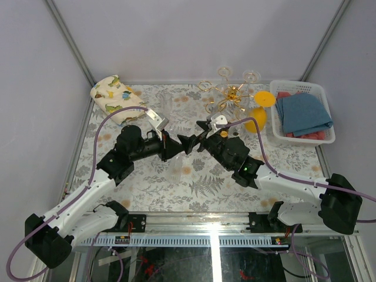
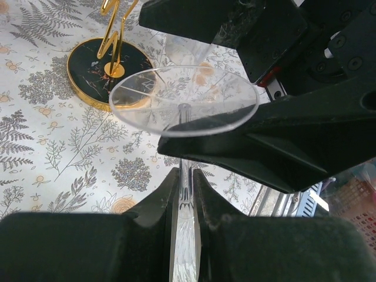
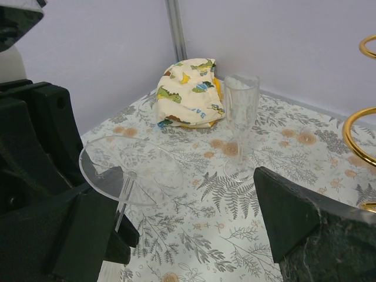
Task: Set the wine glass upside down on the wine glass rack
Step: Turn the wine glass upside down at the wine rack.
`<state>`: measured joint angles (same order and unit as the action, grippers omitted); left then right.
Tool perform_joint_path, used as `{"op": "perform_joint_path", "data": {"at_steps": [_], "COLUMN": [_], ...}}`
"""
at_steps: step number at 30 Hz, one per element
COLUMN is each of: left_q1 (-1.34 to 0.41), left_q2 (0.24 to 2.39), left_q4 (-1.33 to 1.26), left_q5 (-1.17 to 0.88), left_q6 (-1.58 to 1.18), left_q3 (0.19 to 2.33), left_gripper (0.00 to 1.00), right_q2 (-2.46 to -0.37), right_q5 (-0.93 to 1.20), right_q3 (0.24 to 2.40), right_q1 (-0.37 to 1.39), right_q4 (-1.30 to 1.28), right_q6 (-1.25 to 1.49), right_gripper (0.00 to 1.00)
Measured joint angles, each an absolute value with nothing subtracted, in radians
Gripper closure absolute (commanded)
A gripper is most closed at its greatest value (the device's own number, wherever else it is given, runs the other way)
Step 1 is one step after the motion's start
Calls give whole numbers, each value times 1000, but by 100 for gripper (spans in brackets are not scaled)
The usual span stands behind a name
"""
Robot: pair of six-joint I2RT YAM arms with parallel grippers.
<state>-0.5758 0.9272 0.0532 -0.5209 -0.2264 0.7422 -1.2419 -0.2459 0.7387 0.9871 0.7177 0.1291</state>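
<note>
My left gripper is shut on the stem of a clear wine glass, whose round foot faces away from the fingers. The bowl is hidden behind the jaws. My right gripper stands open, with the foot of the wine glass between its fingers, close to the left one. In the top view both grippers, left and right, meet mid-table just in front of the gold wine glass rack. Its black gold-rimmed base lies beyond the foot, and gold loops show at the right edge.
A clear flute stands upright on the floral tablecloth near a dinosaur-print cloth. One yellow glass sits by the rack, and clear ones are behind it. A white basket with blue cloths is at the right.
</note>
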Motion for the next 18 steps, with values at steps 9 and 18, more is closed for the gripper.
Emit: {"op": "perform_joint_path", "data": {"at_steps": [9,18], "left_q1": [-576,-576], "left_q2": [922,920], "left_q4": [53,54], "left_q5": [-512,-486], "left_q6": [-226,-226], "left_q3": [742,742], "left_gripper": [100,100], "right_q2": [-1224,-1066], "right_q5": [-277,-174], "right_q3": [738,661], "right_q1": [987,984], "right_q4": [691,672], "right_q6": [131,59], "right_gripper": [1,1]}}
